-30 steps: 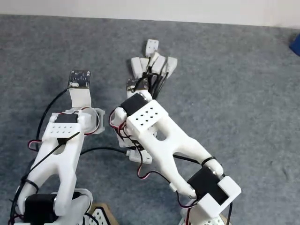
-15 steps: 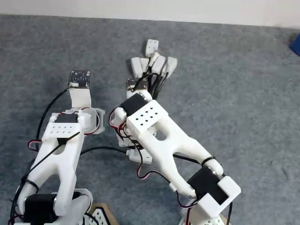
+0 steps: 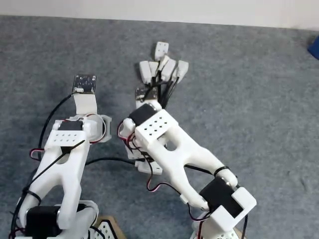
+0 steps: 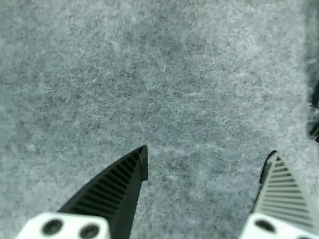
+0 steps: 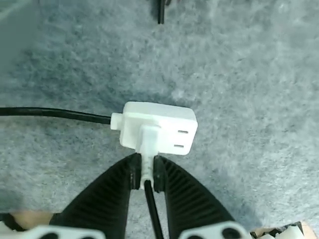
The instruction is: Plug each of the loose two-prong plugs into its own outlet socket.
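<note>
In the right wrist view my right gripper [image 5: 144, 168] is shut on a white two-prong plug [image 5: 148, 142] whose black cord runs back between the fingers. The plug sits against a white outlet block [image 5: 159, 125] with a black cable leaving one side; two free slots show beside the plug. From above, the right arm [image 3: 169, 144] covers this spot, with a bit of the outlet block [image 3: 149, 167] peeking out. A bunch of loose white plugs [image 3: 162, 69] with black cords lies beyond it. My left gripper [image 4: 207, 155] hangs open over bare grey carpet.
Grey carpet [image 3: 259, 99] covers the table. A blue object [image 3: 315, 47] sits at the far right edge. Wooden base plates [image 3: 107, 226] show at the near edge by the arm mounts. The left arm [image 3: 67, 149] stands left of the right arm.
The right arm's wrist has dipped slightly. The left arm and the bunch of plugs have not moved.
</note>
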Controlling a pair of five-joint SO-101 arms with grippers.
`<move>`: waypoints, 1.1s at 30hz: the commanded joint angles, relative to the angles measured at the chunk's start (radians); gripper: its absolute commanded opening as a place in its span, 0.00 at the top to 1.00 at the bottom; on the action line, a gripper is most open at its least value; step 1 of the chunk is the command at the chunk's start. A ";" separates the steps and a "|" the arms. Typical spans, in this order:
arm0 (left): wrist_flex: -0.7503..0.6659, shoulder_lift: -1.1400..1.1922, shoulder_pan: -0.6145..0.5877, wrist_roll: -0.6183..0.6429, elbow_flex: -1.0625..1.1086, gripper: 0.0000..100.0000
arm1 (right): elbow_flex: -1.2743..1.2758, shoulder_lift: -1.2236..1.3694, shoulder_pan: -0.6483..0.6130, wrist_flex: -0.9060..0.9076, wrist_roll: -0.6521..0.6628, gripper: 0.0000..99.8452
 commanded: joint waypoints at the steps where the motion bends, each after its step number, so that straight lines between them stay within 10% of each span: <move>1: -0.012 0.001 -0.010 0.008 -0.033 0.64 | 0.028 -0.008 -0.005 -0.036 0.020 0.99; 20: -0.012 0.002 -0.005 0.006 -0.031 0.64 | 0.120 -0.016 -0.058 0.001 0.106 0.87; 33: -0.012 0.004 -0.004 0.006 -0.028 0.64 | -0.383 -0.018 -0.024 0.272 0.219 0.73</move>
